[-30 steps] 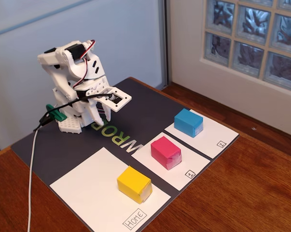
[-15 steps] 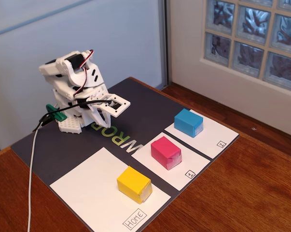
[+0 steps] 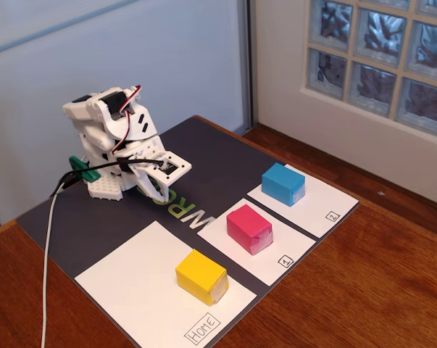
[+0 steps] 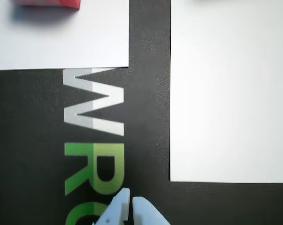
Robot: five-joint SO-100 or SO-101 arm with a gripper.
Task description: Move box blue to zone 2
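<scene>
The blue box [image 3: 283,183] sits on the white sheet marked "2" [image 3: 327,206] at the right of the dark mat in the fixed view. My gripper [image 3: 162,190] is folded back near the arm's base at the far left, well apart from the box, with its white jaws shut and empty. In the wrist view the gripper [image 4: 130,199] shows at the bottom edge, fingertips together over the dark mat and green lettering. The blue box and zone 2 are out of the wrist view.
A magenta block [image 3: 250,228] sits on the sheet marked "1" [image 3: 269,261]; its edge shows in the wrist view [image 4: 49,3]. A yellow block [image 3: 201,276] sits on the "Home" sheet [image 3: 138,290]. A white cable [image 3: 48,254] hangs at the left. The wooden table [image 3: 377,290] surrounds the mat.
</scene>
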